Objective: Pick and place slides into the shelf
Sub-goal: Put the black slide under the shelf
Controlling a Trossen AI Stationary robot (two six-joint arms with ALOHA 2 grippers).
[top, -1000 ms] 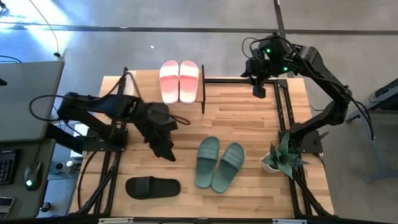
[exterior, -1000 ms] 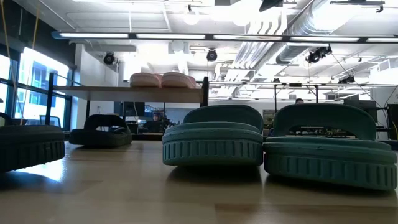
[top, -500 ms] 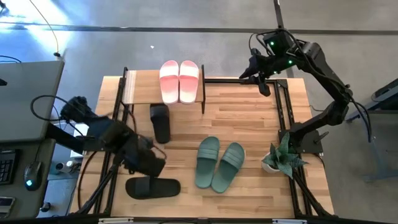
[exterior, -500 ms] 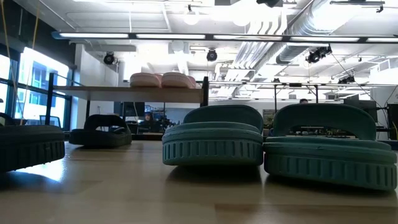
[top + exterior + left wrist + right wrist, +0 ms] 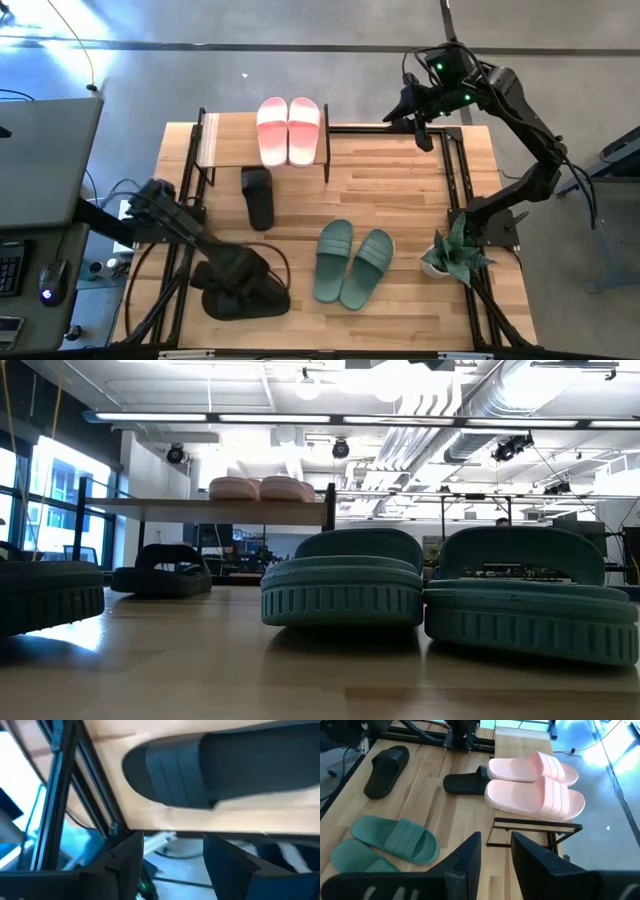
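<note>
Two pale pink slides [image 5: 288, 130] lie side by side on the shelf's wooden top board [image 5: 213, 140]. One black slide [image 5: 257, 196] rests sole-down on the table, its far end under the shelf. The other black slide [image 5: 246, 301] lies near the table's near left corner. My left gripper [image 5: 238, 278] hangs just above it, open and tipped down, with nothing between the fingers [image 5: 125, 862]. The slide's strap [image 5: 180, 775] shows ahead of them. Two sage green slides [image 5: 352, 262] lie flat at the middle. My right gripper [image 5: 418, 118] waits high at the far right, open and empty [image 5: 496, 852].
A small potted plant [image 5: 452, 254] stands at the table's right edge. Black frame tubes [image 5: 458, 170] run along the table's left and right sides. Bare wood lies between the shelf and the green slides. A desk with a keyboard and mouse [image 5: 45, 280] stands left of the table.
My left gripper has swung from beside the shelf toward the table's near edge and come down over the near black slide, rolling and tipping downward as it went. The black slide by the shelf stays where it was. My right gripper has turned slightly in place.
</note>
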